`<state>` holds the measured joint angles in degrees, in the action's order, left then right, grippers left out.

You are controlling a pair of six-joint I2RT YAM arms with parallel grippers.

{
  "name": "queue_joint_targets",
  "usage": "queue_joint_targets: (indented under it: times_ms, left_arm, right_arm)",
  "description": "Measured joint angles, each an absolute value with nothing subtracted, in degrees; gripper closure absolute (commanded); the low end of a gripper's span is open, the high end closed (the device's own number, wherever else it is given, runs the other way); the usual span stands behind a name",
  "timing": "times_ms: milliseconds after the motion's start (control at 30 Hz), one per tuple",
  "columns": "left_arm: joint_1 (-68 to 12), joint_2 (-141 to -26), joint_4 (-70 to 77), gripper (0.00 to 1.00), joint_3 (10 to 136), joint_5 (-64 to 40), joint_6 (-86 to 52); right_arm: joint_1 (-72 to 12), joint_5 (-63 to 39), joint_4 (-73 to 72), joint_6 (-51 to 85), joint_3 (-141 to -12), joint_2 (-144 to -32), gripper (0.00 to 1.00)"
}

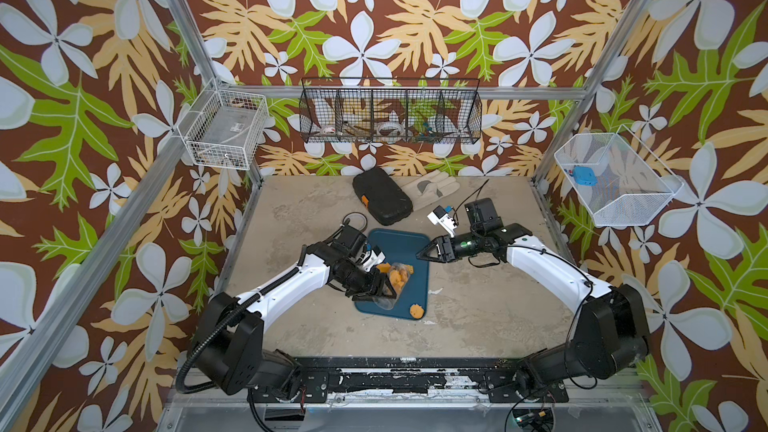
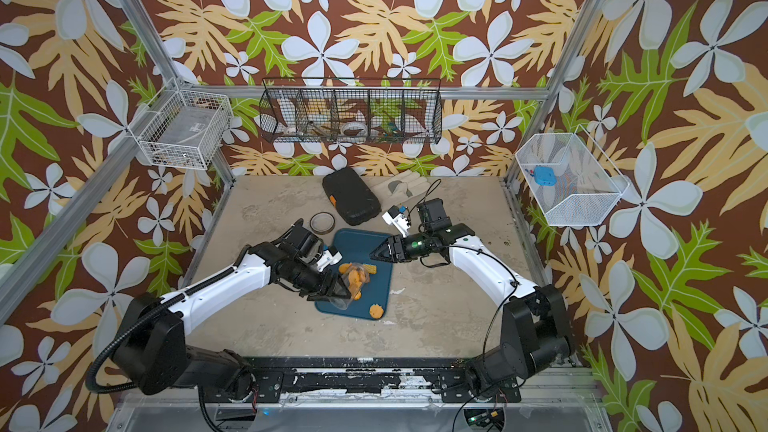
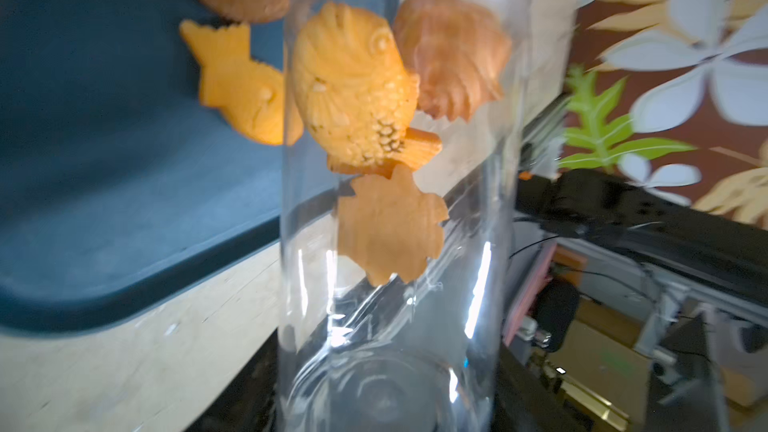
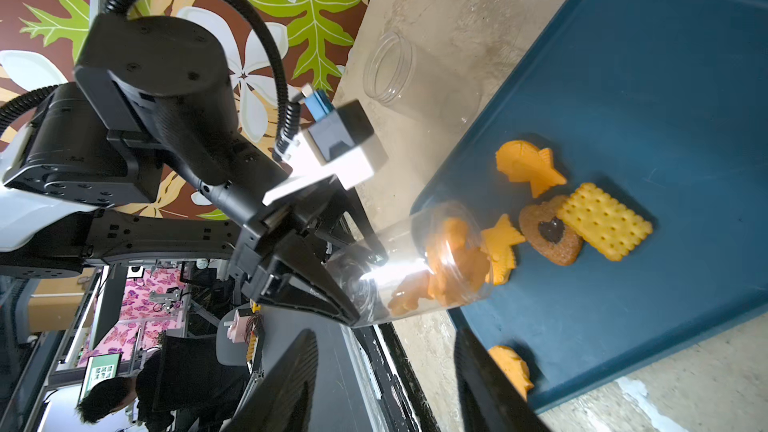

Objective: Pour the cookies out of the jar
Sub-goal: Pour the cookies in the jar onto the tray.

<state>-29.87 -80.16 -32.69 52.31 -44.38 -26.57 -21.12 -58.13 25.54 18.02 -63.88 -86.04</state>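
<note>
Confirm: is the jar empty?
No: the right wrist view shows several cookies inside the jar, bunched near its mouth over the blue tray.

Count of cookies [image 4: 528, 172] loose on the blue tray [image 4: 665, 76]: five. These are two fish shapes, one brown heart with a dark centre [image 4: 548, 234], one dotted rectangle [image 4: 602, 222], and one lone piece at the near edge [image 1: 416, 310].

Inside the jar [image 4: 399, 268]: four, one half hidden.

- Jars: two.
- Tray: one.
- Lid ring [image 1: 354, 220]: one.
- Black case [image 1: 380, 195]: one.
- Glove [image 1: 432, 189]: one.
- Wire baskets: three. White at left [image 1: 224, 128], black on the far wall [image 1: 390, 112], white at right [image 1: 615, 180].
- Hands: two, left hand [image 1: 388, 289] and right hand [image 1: 420, 254].
</note>
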Motion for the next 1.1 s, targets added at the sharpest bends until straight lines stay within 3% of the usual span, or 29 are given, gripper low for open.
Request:
queue_joint_targets:
  times_ms: [367, 767, 1100]
  left_arm:
    - [-26.6, -69.9, 0.8, 0.45, 34.5, -55.7, -47.5]
    - [-26.4, -54.0, 6.6, 0.48, 27.1, -45.3, -26.9]
    - [-26.4, -40.7, 14.0, 0.49, 19.4, -37.2, -21.8]
  right_arm:
    - [-21.1, -57.9, 26.9, 17.4, -64.6, -86.9, 0.46]
    - [-21.8, -53.5, 29.3, 18.8, -70.5, -86.5, 0.46]
    - [-23.2, -50.5, 29.6, 22.4, -72.0, -86.3, 0.46]
